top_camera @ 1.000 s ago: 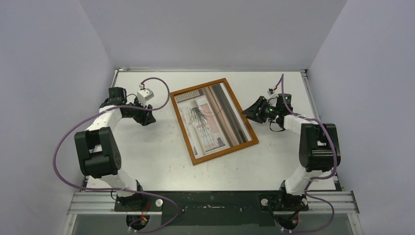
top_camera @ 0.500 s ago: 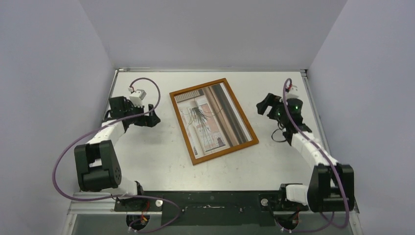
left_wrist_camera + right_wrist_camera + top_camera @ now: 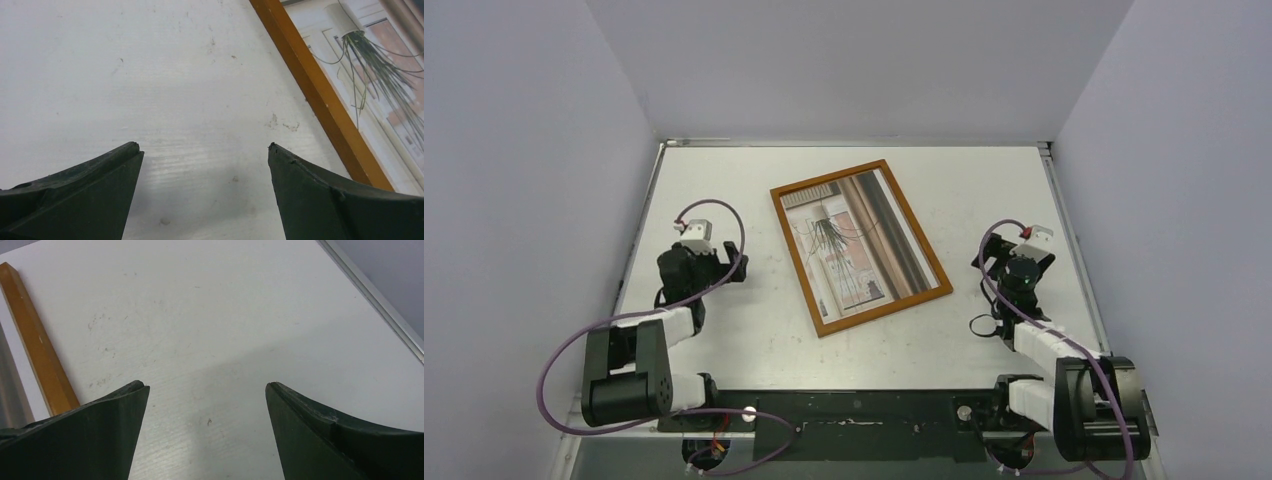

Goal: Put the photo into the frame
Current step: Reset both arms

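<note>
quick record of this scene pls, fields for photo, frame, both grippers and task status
photo: lies inside the frame, printed side up
frame: flat on the table, mid-table, turned at an angle
left gripper: open, empty, over bare table left of the frame, apart from it
right gripper: open, empty, over bare table right of the frame, apart from it
task status: photo appears seated in the frame; nothing is held
</note>
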Tool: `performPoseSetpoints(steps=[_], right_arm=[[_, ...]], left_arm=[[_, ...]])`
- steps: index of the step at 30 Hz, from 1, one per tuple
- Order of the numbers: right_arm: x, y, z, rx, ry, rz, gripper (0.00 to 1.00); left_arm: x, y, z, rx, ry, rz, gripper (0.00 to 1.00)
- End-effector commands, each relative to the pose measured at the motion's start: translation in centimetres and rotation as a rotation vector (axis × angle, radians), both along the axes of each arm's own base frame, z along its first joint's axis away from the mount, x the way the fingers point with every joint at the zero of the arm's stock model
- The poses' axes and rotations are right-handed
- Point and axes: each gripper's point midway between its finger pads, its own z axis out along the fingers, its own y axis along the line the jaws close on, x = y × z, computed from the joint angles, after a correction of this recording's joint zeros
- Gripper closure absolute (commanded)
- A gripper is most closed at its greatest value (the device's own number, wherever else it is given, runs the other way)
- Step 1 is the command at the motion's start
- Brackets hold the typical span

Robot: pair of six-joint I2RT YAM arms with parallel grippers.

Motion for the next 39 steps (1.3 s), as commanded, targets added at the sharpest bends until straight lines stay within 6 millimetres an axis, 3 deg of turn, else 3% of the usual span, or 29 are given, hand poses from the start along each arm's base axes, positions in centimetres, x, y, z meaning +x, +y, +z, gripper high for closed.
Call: performPoseSetpoints(steps=[1, 4, 10, 14, 15, 17, 18, 22, 39], right_arm=[[1.3, -1.4, 2.7, -0.074, -0.148, -0.045, 0.10], [0.9, -2.0, 2.2, -0.097, -0.181, -0.076, 0.10], [1.6, -1.8, 1.2, -0.145, -0.195, -0.044, 0.10], [1.6, 1.0, 0.8, -0.253, -0.278, 0.057, 0.10], [2.0, 0.9, -1.0, -0.268, -0.162, -0.002, 0.10], [5.0, 0.5, -2.2, -0.226, -0.076, 0.031, 0.10], [4.7, 0.5, -2.5, -0.211, -0.062, 0.050, 0.10], [5.0, 1.7, -2.2, -0.233, -0.078, 0.130, 0.10], [4.9, 1.7, -2.1, -0.232, -0.082, 0.133, 0.10]], left_arm=[[1.4, 1.3, 5.7, 0.051, -0.362, 0.075, 0.04], [1.1, 1.7, 5.7, 0.066, -0.414, 0.113, 0.04], [1.1, 1.6, 3.9, 0.071, -0.417, 0.110, 0.04], [2.4, 1.5, 3.5, 0.103, -0.368, 0.122, 0.04], [2.6, 1.4, 3.0, 0.125, -0.331, 0.135, 0.04], [3.0, 1.1, 2.8, 0.154, -0.319, 0.158, 0.04], [3.0, 1.1, 3.1, 0.153, -0.334, 0.160, 0.04], [2.7, 1.2, 3.4, 0.149, -0.348, 0.162, 0.04], [2.6, 1.4, 3.2, 0.156, -0.339, 0.178, 0.04]])
